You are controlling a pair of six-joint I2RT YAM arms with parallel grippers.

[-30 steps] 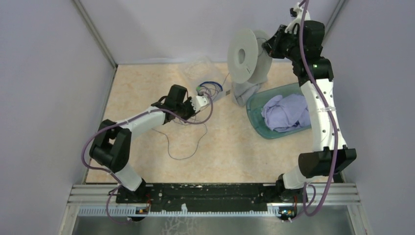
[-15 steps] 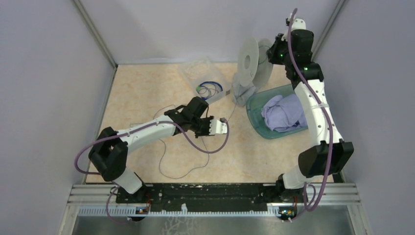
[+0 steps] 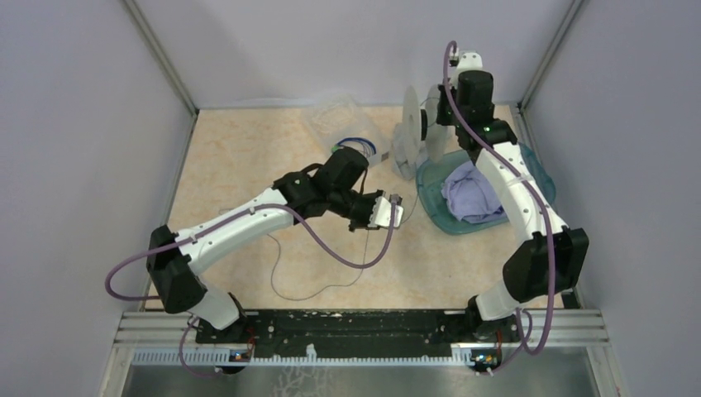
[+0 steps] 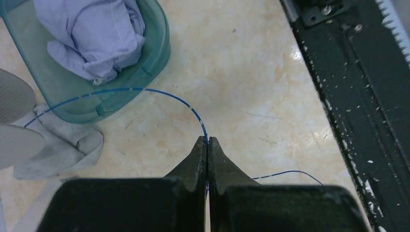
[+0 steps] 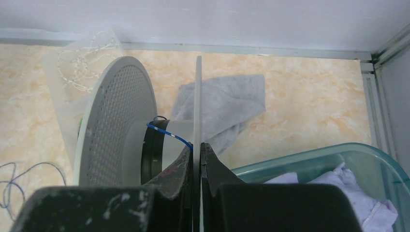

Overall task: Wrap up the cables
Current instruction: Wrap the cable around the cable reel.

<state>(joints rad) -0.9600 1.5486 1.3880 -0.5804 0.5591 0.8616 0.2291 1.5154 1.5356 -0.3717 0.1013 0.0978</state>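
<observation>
The cable (image 4: 164, 92) is a very thin dark wire that looks blue in the wrist views. My left gripper (image 4: 207, 140) is shut on it above mid table (image 3: 395, 204). From the jaws the cable arcs right and back past the basin toward the pale grey spool (image 3: 411, 128). Its slack trails in a loop (image 3: 274, 269) on the floor of the table. My right gripper (image 5: 197, 145) is shut on the spool's thin near flange (image 5: 197, 96), holding the spool edge-on at the back. One strand of cable (image 5: 167, 133) crosses the spool's core beside the perforated flange (image 5: 116, 121).
A teal basin (image 3: 438, 217) holding a lilac cloth (image 3: 471, 194) sits right of centre. A grey cloth (image 3: 402, 169) lies under the spool. A clear bag with a coiled blue wire (image 3: 354, 149) lies at the back. A black rail (image 3: 355, 322) borders the near edge.
My left arm has swung right and nearer with the cable, from beside the bag to mid table. My right arm has come down and turned the spool edge-on.
</observation>
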